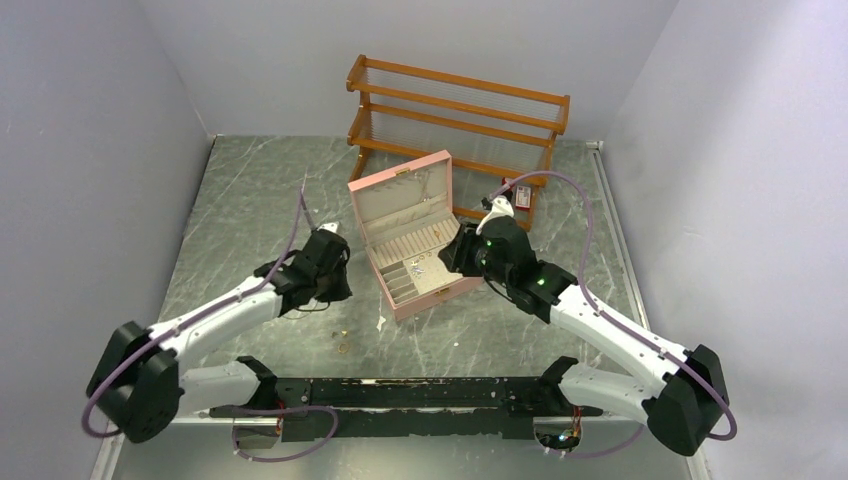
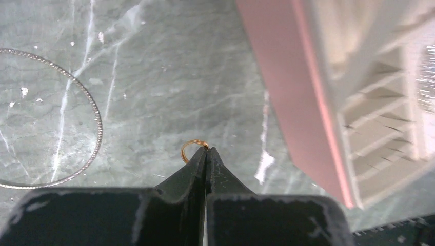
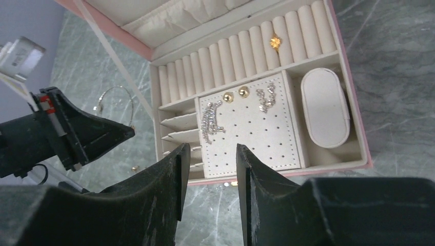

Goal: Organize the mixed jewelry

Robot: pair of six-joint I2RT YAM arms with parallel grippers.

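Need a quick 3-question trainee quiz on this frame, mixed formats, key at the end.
1. True or false: the left pincer is shut on a gold ring.
2. The pink box has its lid: A) open and standing up, B) closed, C) lying off on the table.
3. Fill in: on the perforated panel inside the box, ___ round gold studs sit side by side.
Key: 1 true; 2 A; 3 two.
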